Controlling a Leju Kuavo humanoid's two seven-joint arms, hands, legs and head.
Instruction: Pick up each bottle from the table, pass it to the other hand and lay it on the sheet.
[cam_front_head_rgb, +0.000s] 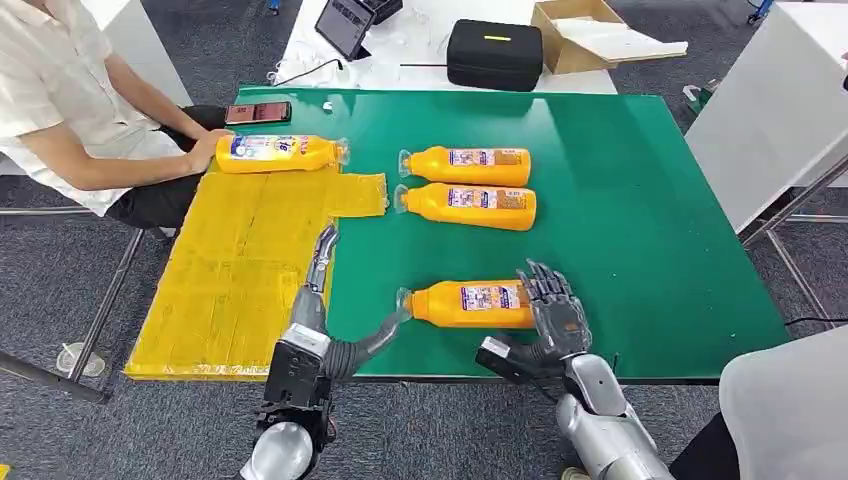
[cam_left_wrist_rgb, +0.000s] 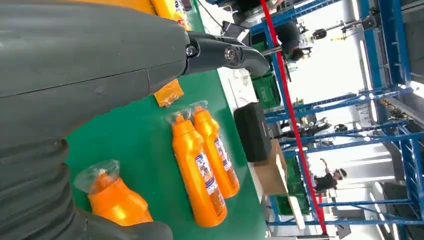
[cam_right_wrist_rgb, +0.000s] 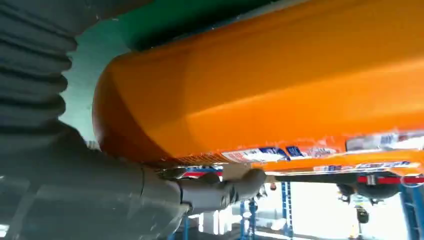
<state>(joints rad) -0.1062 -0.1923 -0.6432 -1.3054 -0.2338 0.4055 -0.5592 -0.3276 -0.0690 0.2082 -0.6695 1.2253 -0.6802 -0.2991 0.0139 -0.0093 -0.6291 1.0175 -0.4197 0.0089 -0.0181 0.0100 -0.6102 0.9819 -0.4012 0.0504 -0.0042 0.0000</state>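
An orange bottle (cam_front_head_rgb: 470, 304) lies on its side near the front edge of the green table (cam_front_head_rgb: 640, 220), cap to the left. My right hand (cam_front_head_rgb: 553, 305) is at its base end with fingers spread and upright against it. In the right wrist view the bottle (cam_right_wrist_rgb: 280, 85) is very close, with my index finger along its side. My left hand (cam_front_head_rgb: 325, 290) is open, its fingers stretched out along the edge of the yellow sheet (cam_front_head_rgb: 240, 270) and its thumb near the bottle's cap (cam_left_wrist_rgb: 112, 200). Two more bottles (cam_front_head_rgb: 470, 165) (cam_front_head_rgb: 470, 203) lie side by side mid-table.
A further bottle (cam_front_head_rgb: 275, 153) lies at the far end of the sheet with a seated person's hand (cam_front_head_rgb: 205, 150) on it. A phone (cam_front_head_rgb: 258, 112) lies beyond it. A black case (cam_front_head_rgb: 494, 52) and a cardboard box (cam_front_head_rgb: 590, 35) sit on the white table behind.
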